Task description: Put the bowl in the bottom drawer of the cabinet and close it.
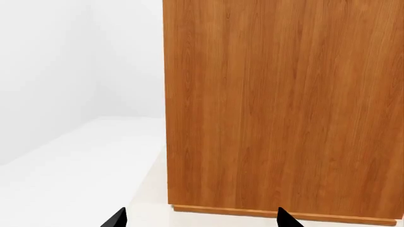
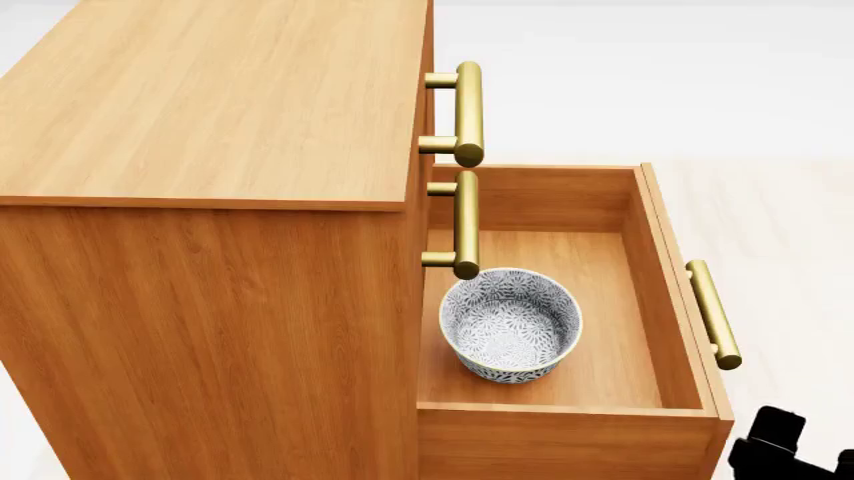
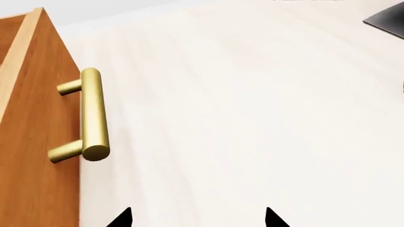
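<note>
The bowl (image 2: 511,325) is small, deep and round, white with a dense blue-grey flower pattern covering both its inside and its outer wall. It sits upright on the floor of the bottom drawer (image 2: 663,262), in the lower centre of the head view, toward the near left corner of the drawer box. Bare drawer floor shows beyond the bowl and to its right, so it stands clear of the back wall and the right-hand front panel.

The drawer is pulled well out of the cabinet (image 2: 200,120), which fills the left half of that view. The drawer's brass bar handle (image 2: 713,313) runs along the outer face of its front panel at the right. The two upper handles (image 2: 467,112) jut from the cabinet front, and the lower one hangs just over the bowl's far rim in this view.

My right hand (image 3: 198,218) shows only two dark fingertips at the bottom edge of its own camera, spread apart with nothing between them. The drawer handle lies at the left of that frame, and pale wooden floor (image 3: 252,118) spreads open across the rest. My left hand (image 1: 198,220) likewise shows two dark tips standing apart and empty, facing a plain side panel of the cabinet, with white open floor at the left of that frame.
</note>
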`<state>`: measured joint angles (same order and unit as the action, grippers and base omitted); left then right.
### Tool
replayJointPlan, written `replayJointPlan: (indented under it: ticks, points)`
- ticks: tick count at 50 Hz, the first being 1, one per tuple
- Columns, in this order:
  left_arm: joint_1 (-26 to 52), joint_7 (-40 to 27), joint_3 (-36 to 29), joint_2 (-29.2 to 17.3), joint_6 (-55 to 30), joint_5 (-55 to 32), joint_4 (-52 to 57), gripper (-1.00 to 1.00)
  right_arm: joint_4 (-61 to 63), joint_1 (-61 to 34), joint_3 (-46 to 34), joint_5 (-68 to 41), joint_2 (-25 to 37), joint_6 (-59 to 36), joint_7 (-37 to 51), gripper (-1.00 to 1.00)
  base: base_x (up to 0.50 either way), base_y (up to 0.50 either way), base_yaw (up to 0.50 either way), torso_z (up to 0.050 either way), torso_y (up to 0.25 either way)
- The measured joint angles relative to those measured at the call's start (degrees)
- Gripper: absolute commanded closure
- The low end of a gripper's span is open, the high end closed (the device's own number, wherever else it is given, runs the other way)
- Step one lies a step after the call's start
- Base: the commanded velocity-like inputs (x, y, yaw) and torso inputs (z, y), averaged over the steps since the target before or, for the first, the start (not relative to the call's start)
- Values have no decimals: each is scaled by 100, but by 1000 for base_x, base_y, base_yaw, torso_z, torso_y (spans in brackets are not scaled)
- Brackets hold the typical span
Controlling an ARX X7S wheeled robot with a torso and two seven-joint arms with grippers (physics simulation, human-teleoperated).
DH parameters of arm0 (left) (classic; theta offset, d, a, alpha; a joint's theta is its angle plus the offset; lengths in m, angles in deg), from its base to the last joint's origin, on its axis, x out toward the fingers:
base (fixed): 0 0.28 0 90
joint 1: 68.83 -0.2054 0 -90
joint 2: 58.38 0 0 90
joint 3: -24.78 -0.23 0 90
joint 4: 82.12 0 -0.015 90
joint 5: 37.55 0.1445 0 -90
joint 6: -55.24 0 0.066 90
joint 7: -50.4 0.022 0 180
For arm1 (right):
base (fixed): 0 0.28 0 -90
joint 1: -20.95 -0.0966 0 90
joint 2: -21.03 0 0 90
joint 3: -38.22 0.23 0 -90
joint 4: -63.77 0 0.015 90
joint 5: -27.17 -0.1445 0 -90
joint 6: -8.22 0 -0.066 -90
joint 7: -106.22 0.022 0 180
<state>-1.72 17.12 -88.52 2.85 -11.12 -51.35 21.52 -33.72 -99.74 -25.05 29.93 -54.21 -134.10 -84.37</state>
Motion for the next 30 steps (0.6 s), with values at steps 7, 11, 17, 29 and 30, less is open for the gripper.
replayJointPlan:
  ticks: [7,11,17,29,30]
  points:
    - [1,-5,-5,-4,0,-3,3,-100,-38,3,-86,4,-28,53,5,-100,0,0,0,0,0]
    - [2,-6,-7,-6,1,-7,4,-100,-57,6,-130,1,-44,75,4,-100,0,0,0,0,0]
    - [8,-5,-9,-8,4,-14,0,-100,-81,11,-185,-4,-65,106,4,-100,0,0,0,0,0]
    - [27,5,-14,-3,28,-27,-38,-100,-96,16,-290,-26,-112,136,-4,-100,0,0,0,0,0]
    - [28,6,-15,-3,30,-28,-41,-100,-96,17,-297,-26,-112,139,-1,-100,0,0,0,0,0]
